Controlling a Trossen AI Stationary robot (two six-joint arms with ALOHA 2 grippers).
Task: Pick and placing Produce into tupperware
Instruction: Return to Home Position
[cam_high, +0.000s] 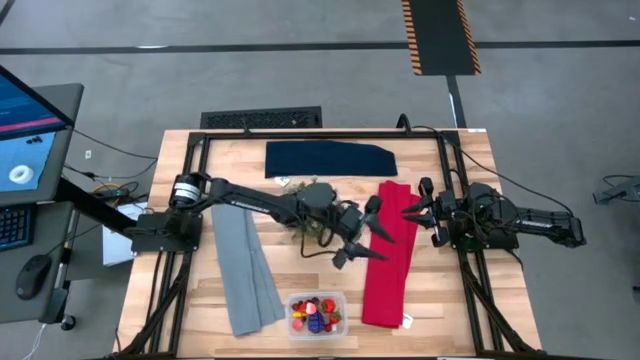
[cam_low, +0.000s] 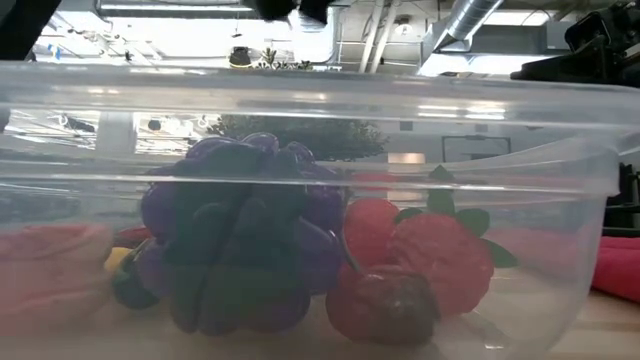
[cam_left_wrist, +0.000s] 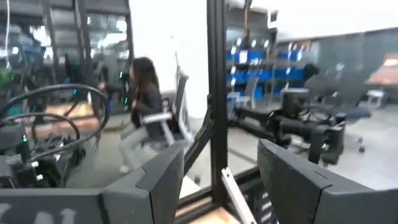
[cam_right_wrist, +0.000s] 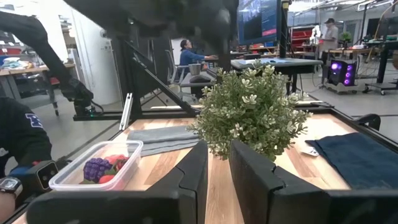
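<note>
Left claw (cam_high: 375, 240) hung spread mid-frame beside the red cloth (cam_high: 385, 285), its arm partly hiding the plant (cam_high: 303, 232). Container (cam_high: 292, 300) of fruit (cam_high: 316, 312) sat lower left of it; right claw (cam_high: 412, 203) waited at right, slightly apart.

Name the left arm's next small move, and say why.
Probably pull the left hand back toward its base. It hangs open and empty mid-table by the red cloth, the produce sits in the tupperware, and no loose pieces show on the table. The right hand waits at the table's right.
</note>
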